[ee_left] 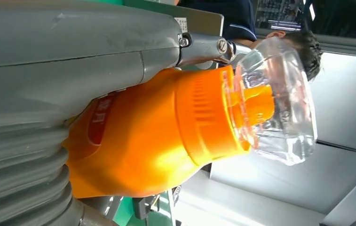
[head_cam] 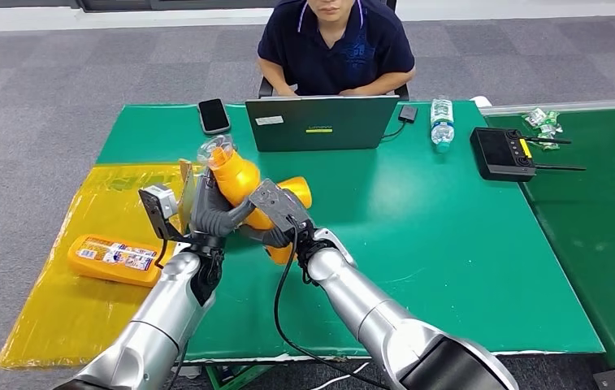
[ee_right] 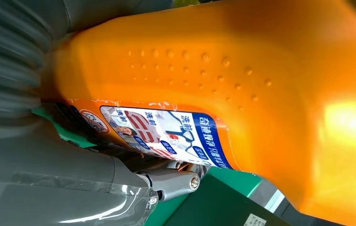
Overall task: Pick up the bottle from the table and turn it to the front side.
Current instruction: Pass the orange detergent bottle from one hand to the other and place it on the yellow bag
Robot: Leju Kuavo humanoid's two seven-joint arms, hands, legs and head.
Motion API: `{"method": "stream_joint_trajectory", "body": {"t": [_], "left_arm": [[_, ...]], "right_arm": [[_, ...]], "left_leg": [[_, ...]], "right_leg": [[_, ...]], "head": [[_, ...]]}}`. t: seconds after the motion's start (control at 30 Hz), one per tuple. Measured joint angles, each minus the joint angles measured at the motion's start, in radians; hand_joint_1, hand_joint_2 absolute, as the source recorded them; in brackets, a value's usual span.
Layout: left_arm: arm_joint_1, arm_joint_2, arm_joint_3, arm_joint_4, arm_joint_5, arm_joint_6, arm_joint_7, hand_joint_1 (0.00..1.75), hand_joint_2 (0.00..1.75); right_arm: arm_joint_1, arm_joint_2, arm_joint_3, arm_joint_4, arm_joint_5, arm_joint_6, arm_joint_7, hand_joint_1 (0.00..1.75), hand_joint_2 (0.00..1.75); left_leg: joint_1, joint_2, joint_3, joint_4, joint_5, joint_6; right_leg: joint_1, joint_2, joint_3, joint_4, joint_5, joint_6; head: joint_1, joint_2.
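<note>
An orange bottle [head_cam: 239,180] with a clear cap [head_cam: 214,151] hangs tilted above the green table [head_cam: 450,244], cap toward the far left. My left hand [head_cam: 210,215] grips its neck end and my right hand [head_cam: 279,218] grips its body. In the left wrist view the bottle [ee_left: 166,136] and its clear cap [ee_left: 279,108] stick out past my left hand [ee_left: 49,94]. The right wrist view shows the bottle's dimpled side [ee_right: 237,70] and a blue and white label [ee_right: 166,136] against my right hand [ee_right: 35,174].
A second orange bottle [head_cam: 115,260] lies on the yellow sheet [head_cam: 84,317] at the left. A laptop [head_cam: 320,123], a phone [head_cam: 214,115], a water bottle [head_cam: 442,123] and a black controller [head_cam: 503,153] stand at the back. A person [head_cam: 335,45] sits behind the laptop.
</note>
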Motion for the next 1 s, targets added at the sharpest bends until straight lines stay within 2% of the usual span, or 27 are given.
{"method": "stream_joint_trajectory", "body": {"t": [0.13,0.33,0.5,0.53,0.63,0.67,1.0], "left_arm": [[-0.019,0.007,0.000,0.013,-0.027,-0.018,0.037,0.00,1.75],[-0.096,0.026,0.000,0.074,-0.053,-0.090,0.137,0.00,1.75],[-0.141,0.032,0.000,0.118,-0.060,-0.102,0.159,0.00,1.75],[-0.144,0.034,0.000,0.123,-0.060,-0.105,0.157,0.27,1.75],[-0.145,0.041,0.001,0.137,-0.059,-0.120,0.149,1.58,1.75],[-0.145,0.043,0.001,0.141,-0.059,-0.128,0.148,1.75,1.75],[-0.144,0.047,0.001,0.158,-0.051,-0.173,0.161,1.75,1.75]], "right_arm": [[-0.001,0.000,0.002,0.003,0.029,-0.002,0.010,1.75,1.75],[-0.013,0.000,0.025,0.012,0.102,-0.019,0.053,1.75,1.75],[-0.042,-0.005,0.051,0.027,0.156,-0.040,0.091,1.75,1.75],[-0.045,-0.006,0.055,0.030,0.161,-0.041,0.093,1.75,1.75],[-0.047,-0.008,0.066,0.037,0.167,-0.038,0.094,1.75,1.75],[-0.047,-0.009,0.068,0.039,0.168,-0.037,0.093,1.75,1.75],[-0.043,-0.011,0.069,0.062,0.160,-0.037,0.093,1.75,1.75]], "left_leg": [[0.000,0.000,0.000,0.000,0.000,0.000],[0.000,0.000,0.000,0.000,0.001,-0.001],[0.000,0.000,0.000,0.000,0.001,-0.001],[0.000,0.000,0.000,0.000,0.001,-0.001],[0.000,0.000,0.000,0.000,0.001,-0.001],[0.000,0.000,0.000,0.000,0.001,-0.001],[0.000,0.000,0.000,0.000,0.001,-0.001]], "right_leg": [[0.000,0.000,0.000,0.000,0.000,0.000],[0.000,0.000,0.000,0.000,0.000,-0.001],[0.000,0.000,0.000,0.000,0.001,-0.001],[0.000,0.000,0.000,0.000,0.001,-0.001],[0.000,0.000,-0.001,0.000,0.001,-0.001],[0.000,0.000,-0.001,0.000,0.001,-0.001],[0.000,0.000,-0.001,0.000,0.001,-0.001]], "head": [[0.000,0.000],[0.000,0.000],[0.000,0.000],[0.000,0.000],[0.000,0.000],[0.000,0.000],[0.000,0.000]]}}
